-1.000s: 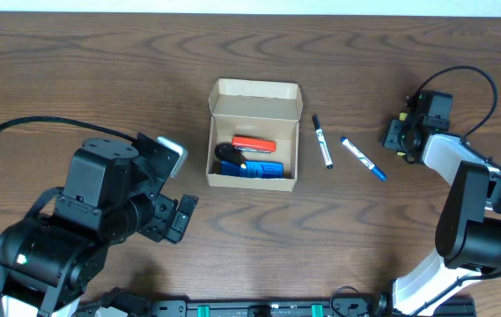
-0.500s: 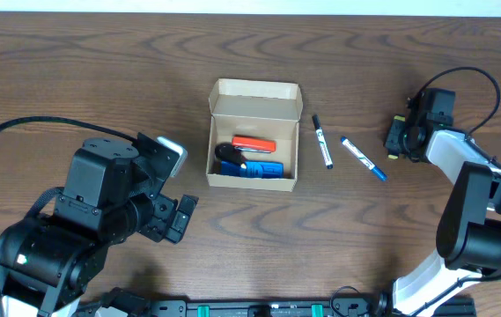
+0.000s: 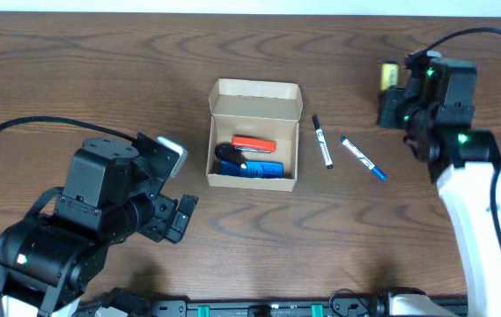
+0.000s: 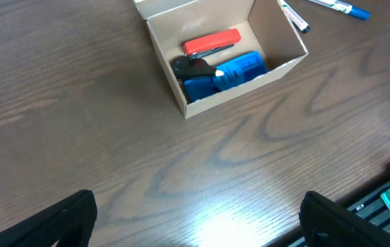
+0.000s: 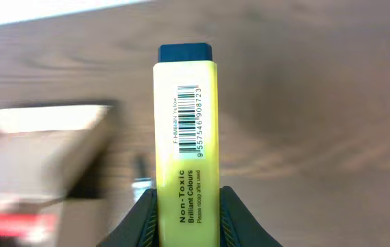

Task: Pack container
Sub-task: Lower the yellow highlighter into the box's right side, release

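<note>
The brown wooden table [image 3: 100, 70] fills the overhead view, with wide bare wood to the left of and beyond the middle. Its far edge runs along the top of that view.

The left arm [image 3: 92, 220] bulks over the near-left part of the table. The left gripper [image 4: 198, 199] has its fingers spread wide apart with nothing between them, and it hangs over bare wood on the near side of the box. The white right arm [image 3: 479, 211] reaches up the right side. The right gripper [image 3: 393, 99] is held high near the far-right part of the table, well apart from the box.

The container [image 3: 252, 180], a tan cardboard box, sits near the table's middle. Its flap lid [image 3: 257, 101] is folded back along the far edge, so the top is open. Inside lie a blue item [image 3: 254, 168] along the near wall, a red item [image 3: 254, 143] behind it and a black item [image 3: 230, 153] at the left. Some floor stays uncovered toward the far wall.

To the right of the box, a black-capped pen [image 3: 322, 141] lies just beside the right wall. A blue-capped pen [image 3: 362, 158] lies farther right, apart from the first, between the box and the right arm.

The right gripper's fingers [image 5: 143, 216] clamp the lower end of a yellow highlighter [image 5: 186, 130]. It points away from the wrist, dark blue end outward.
</note>
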Controlling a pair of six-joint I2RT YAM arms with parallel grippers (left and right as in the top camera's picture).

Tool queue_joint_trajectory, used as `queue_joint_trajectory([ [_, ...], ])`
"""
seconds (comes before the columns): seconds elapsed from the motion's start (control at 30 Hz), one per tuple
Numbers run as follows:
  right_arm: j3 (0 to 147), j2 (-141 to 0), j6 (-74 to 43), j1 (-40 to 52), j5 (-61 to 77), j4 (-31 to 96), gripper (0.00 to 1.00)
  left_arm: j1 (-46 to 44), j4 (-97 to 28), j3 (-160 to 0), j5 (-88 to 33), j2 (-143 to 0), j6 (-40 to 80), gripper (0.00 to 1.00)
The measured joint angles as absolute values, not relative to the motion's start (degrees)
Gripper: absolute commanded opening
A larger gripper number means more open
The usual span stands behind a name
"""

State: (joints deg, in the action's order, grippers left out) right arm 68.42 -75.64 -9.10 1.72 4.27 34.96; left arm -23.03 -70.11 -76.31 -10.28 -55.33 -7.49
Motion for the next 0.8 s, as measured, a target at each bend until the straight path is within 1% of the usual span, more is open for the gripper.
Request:
queue_joint_trajectory([
  [0.2,68.4,-70.2,-14.2,13.6,4.4,36.2,0.18,-23.0,-70.1,-76.3,-10.3,-55.3,-7.5,0.95],
  [0.47,68.4,-74.7,-24.9,28.7,-2.3,36.6,0.18,-23.0,-70.1,-76.3,-10.3,-55.3,-7.5,0.95],
  [0.63,68.4,-81.1,-33.3,33.6,-7.0,36.8,0.18,-23.0,-70.1,-76.3,-10.3,-55.3,-7.5,0.95],
  [0.8,68.4,-88.4,-40.2,35.2,-10.2,36.8,0.18,-23.0,-70.1,-76.3,-10.3,-55.3,-7.5,0.95],
])
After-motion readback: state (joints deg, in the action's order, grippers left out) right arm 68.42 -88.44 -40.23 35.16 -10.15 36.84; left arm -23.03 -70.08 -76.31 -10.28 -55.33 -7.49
